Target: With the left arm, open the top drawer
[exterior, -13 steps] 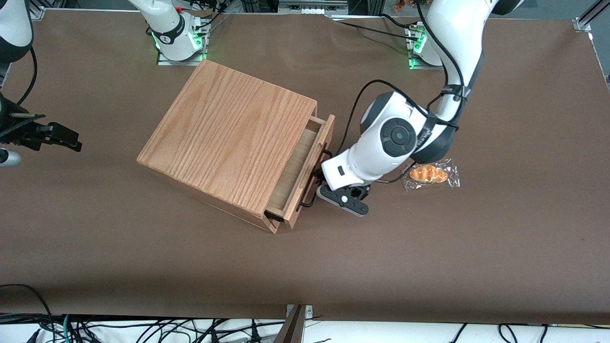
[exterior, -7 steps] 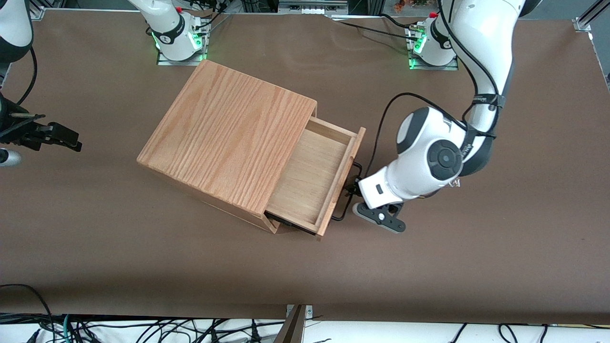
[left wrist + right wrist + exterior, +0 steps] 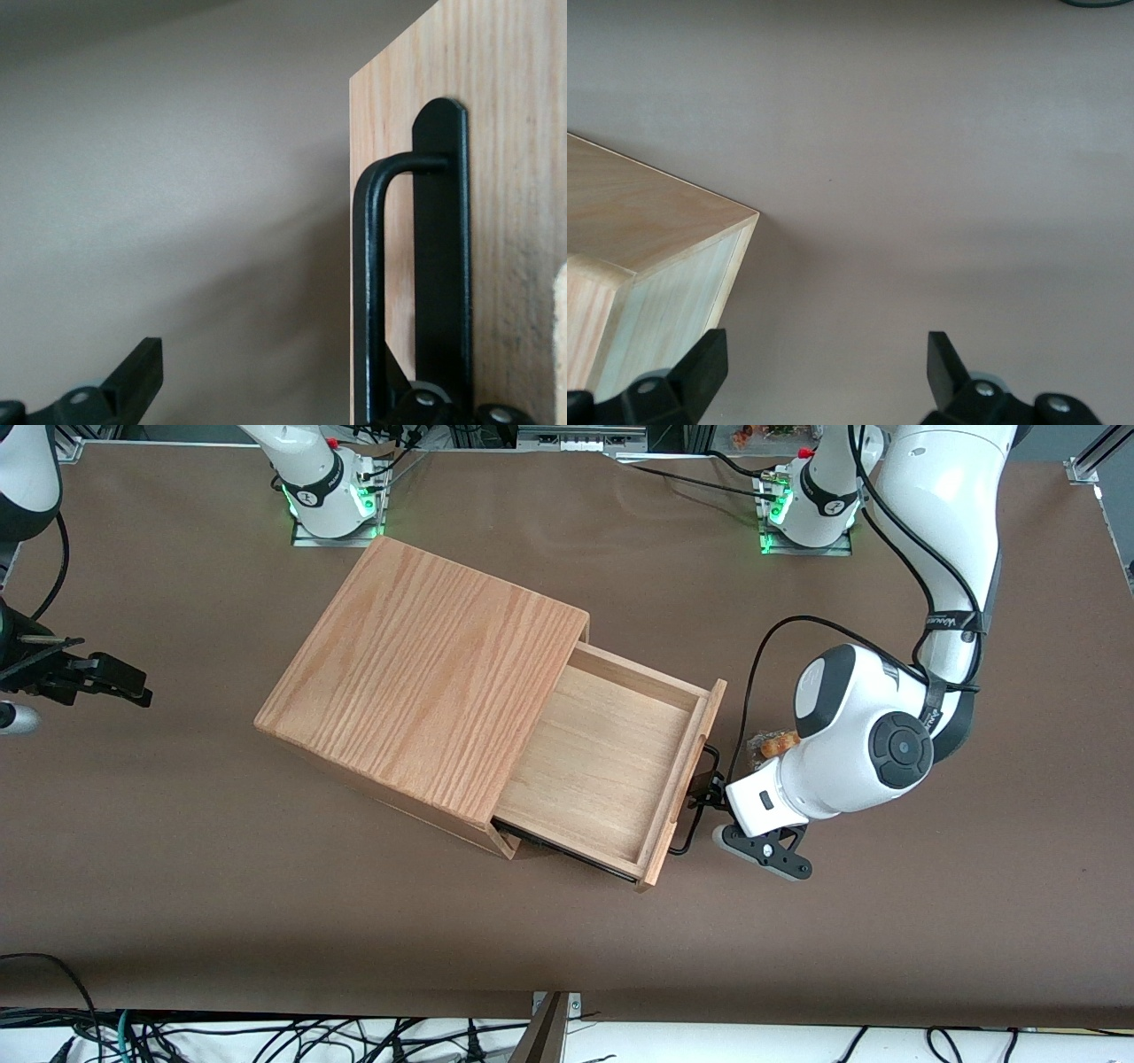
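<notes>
- The top drawer (image 3: pixel 611 771) stood pulled well out of the oak-grain box (image 3: pixel 425 682), its pale-wood tray bare and open to the front camera.
- The drawer's front panel (image 3: pixel 687 779) faced the working arm's end of the brown table (image 3: pixel 266 921), with the black wire handle (image 3: pixel 695 802) running along it.
- The left arm (image 3: pixel 886 726) bent low over the table just beside the drawer front, a black cable (image 3: pixel 762 664) looping from its wrist.
- The gripper (image 3: pixel 709 793) sat at the handle; in the left wrist view one finger (image 3: pixel 443 407) lay tucked between the bar (image 3: pixel 368 292) and the panel, while the other finger (image 3: pixel 133 381) stood well apart from it. The fingers were spread wide, hooking the bar rather than pinching it.
- A wrapped orange pastry (image 3: pixel 772 744) lay on the table close to the arm, mostly hidden by the white wrist.
- The box rested at an angle near the middle of the table.
</notes>
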Tool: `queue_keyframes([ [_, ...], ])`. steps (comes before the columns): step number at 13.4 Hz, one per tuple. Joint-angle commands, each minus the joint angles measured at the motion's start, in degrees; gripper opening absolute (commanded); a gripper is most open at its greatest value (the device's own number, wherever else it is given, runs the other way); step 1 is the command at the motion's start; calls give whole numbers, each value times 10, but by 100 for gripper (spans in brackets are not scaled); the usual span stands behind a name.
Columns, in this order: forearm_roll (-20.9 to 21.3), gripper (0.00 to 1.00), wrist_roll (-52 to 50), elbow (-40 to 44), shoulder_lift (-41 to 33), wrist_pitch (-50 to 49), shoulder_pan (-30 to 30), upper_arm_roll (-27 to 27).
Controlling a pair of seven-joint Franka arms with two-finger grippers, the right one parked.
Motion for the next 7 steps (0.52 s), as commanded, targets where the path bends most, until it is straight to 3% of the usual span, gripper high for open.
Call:
queue_keyframes([
  [1,19,100,-8,-7,-9,-23,-10,9],
  [4,-46,100,-7,-2,-25,-81,7,9],
  [7,-61,100,-7,1,-51,-137,18,5],
])
